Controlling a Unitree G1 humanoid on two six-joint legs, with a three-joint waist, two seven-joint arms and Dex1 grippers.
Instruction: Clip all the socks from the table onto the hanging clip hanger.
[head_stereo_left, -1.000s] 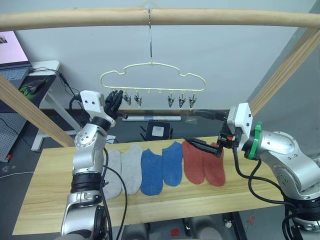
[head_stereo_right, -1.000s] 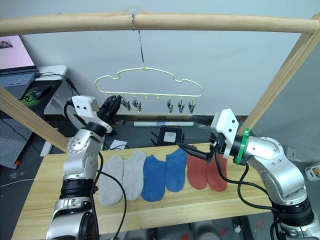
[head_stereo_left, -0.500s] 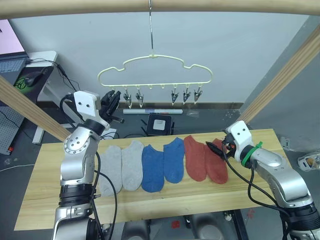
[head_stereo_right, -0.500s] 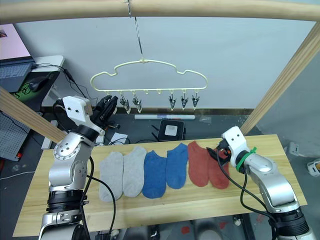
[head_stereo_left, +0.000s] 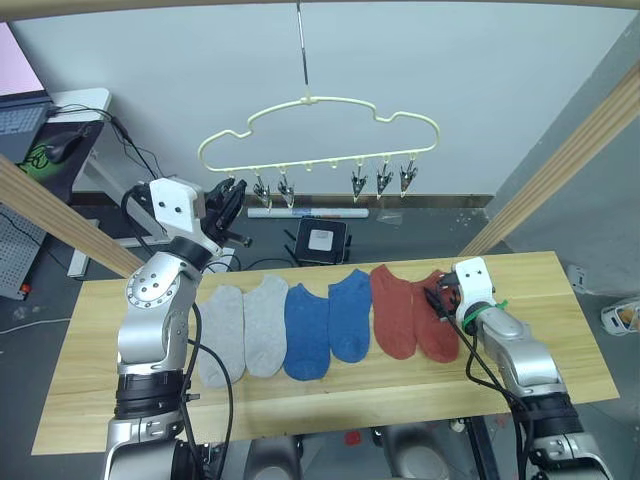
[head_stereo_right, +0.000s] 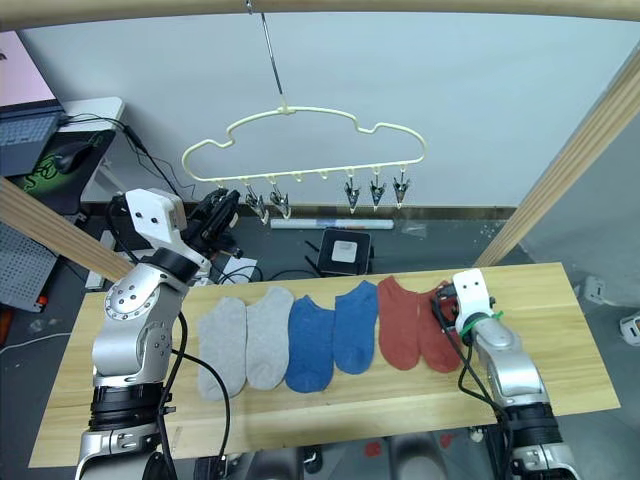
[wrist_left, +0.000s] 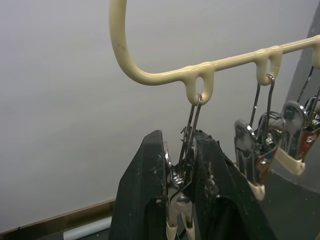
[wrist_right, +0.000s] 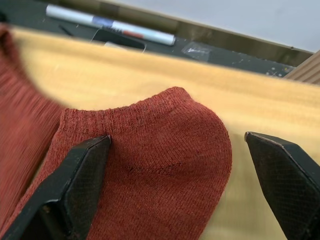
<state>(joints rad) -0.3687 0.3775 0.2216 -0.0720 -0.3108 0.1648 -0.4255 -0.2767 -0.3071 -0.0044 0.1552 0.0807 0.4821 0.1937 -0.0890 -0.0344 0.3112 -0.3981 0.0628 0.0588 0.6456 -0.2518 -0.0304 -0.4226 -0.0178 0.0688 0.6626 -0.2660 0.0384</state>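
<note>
Lowered since a second ago, the right gripper (wrist_right: 170, 190) now straddles, fingers spread, the outermost rust red sock (head_stereo_left: 437, 322) on the table (head_stereo_left: 560, 330), while the left gripper (wrist_left: 181, 200) pinches the clip hanger's (head_stereo_left: 320, 125) end clip (wrist_left: 184, 165); next, grasping the sock.

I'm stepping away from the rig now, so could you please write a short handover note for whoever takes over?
Left end effector: shut on the leftmost clip of the clip hanger.
Right end effector: open, fingers astride the cuff of the rightmost rust red sock.
Socks: all six lie in a row on the table, two grey, two blue, two red.
Done: no sock clipped yet.
Left: grasp, lift and clip each of the six.
</note>
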